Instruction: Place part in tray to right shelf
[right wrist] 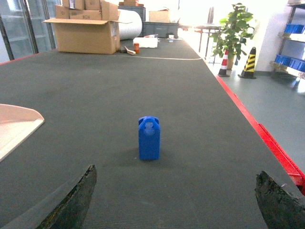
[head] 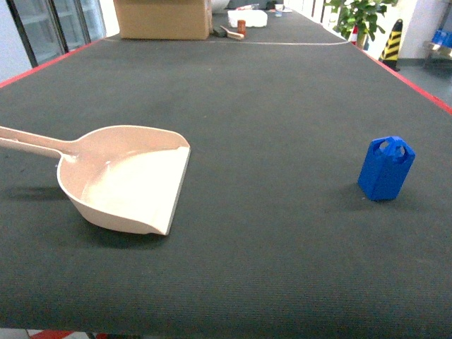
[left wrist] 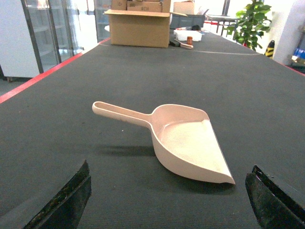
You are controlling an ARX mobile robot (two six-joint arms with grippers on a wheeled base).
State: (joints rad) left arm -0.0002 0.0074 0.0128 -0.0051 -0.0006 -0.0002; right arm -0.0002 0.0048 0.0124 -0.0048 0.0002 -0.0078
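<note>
Head view: small bright-blue plastic part [head: 385, 168] stands upright, well apart from the pale pink scoop-shaped tray [head: 127, 178] on the dark table [head: 282, 106]. Both grippers, left [left wrist: 169, 195] and right [right wrist: 174, 195], are spread wide and empty. Right should descend squarely, gripping the part's flat sides.

A long dark table [head: 268, 106] with red edging is carrying everything here. The tray [head: 127, 176] is lying flat on it, handle pointing away from the part [head: 385, 168], front lip facing it. The part is standing upright, well apart from the tray. Far beyond the tray, a cardboard box [head: 164, 18] is sitting at the table's far end, with a white container [head: 247, 18] beside it.
</note>
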